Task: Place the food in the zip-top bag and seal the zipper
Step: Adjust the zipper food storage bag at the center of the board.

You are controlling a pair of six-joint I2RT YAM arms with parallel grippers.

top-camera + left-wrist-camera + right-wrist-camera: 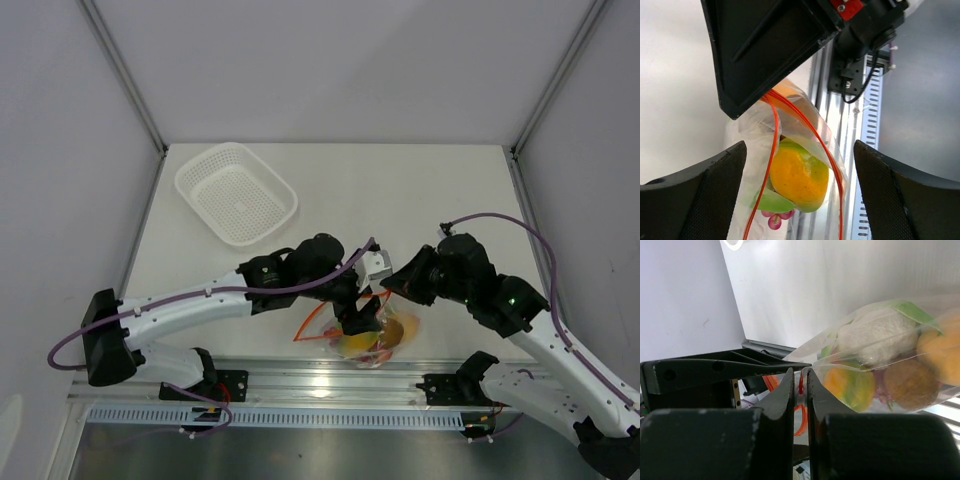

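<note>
Item: bag [375, 338], clear crinkled plastic, at lower centre of the top view, at the near edge of the surface [420, 200], just above the rail [330, 380]. Contents, seen through the film: mango [799, 177], yellow-orange with a green side; grapes [774, 220], pink-red, below it; a white-and-green piece [875, 332]; a brown piece [910, 382]; an orange [942, 347]. All the food in view is inside and none shows loose on the surface. Zipper [774, 145]: a thin red-orange strip, its two tracks running apart in the left wrist view, so the seal looks unfinished. Right pincer [799, 377]: closed on the bag at its mouth edge, red strip between the fingers, probably to anchor that end while the strip is pressed shut. Left pincer [800, 147]: wide open, one finger on each side of the bag and touching neither, probably placed to take a fresh hold on the strip. Whether the bag rests on the surface or hangs cannot be told. Far item: white mesh basket [237, 192], upper left, well apart, with nothing in it.
</note>
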